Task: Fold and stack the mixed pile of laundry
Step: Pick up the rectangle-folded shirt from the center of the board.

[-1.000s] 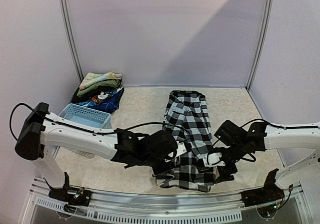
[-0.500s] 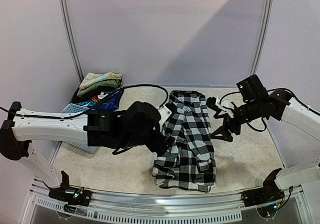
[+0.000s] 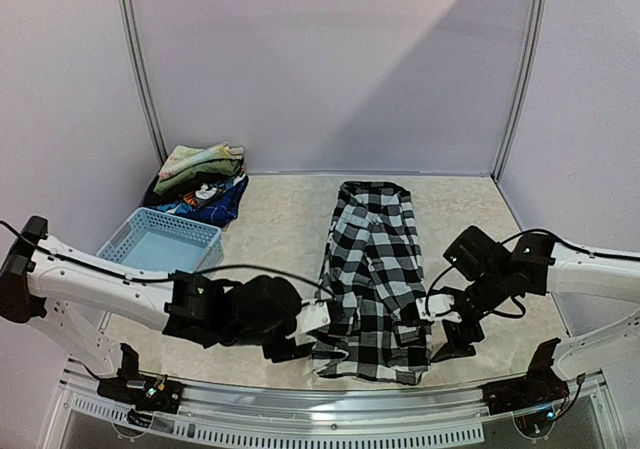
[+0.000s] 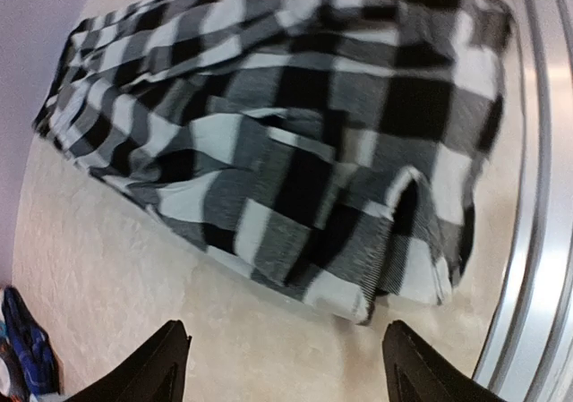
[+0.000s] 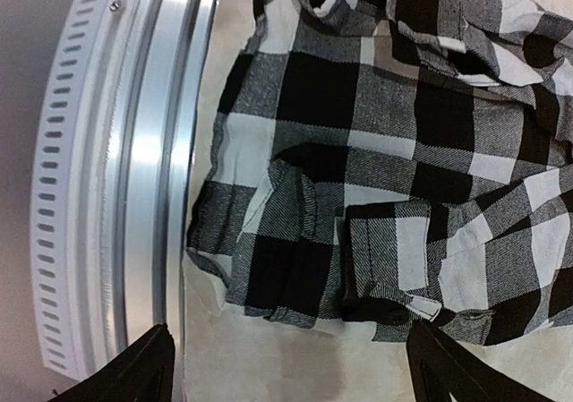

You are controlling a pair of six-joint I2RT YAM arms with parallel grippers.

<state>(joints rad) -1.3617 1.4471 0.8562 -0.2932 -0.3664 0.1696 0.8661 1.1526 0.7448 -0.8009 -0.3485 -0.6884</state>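
Beige speckled table, pale lilac walls, checked shirt flat

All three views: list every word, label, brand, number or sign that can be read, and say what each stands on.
No text can be read in any view.
Checked shirt: plain checks, no tag or label showing.
Dark blue printed piece: a coloured print, too small and blurred to tell whether it holds letters.
Light blue basket: no marking seen.
Metal rail: slots and a screw only, no numbers.
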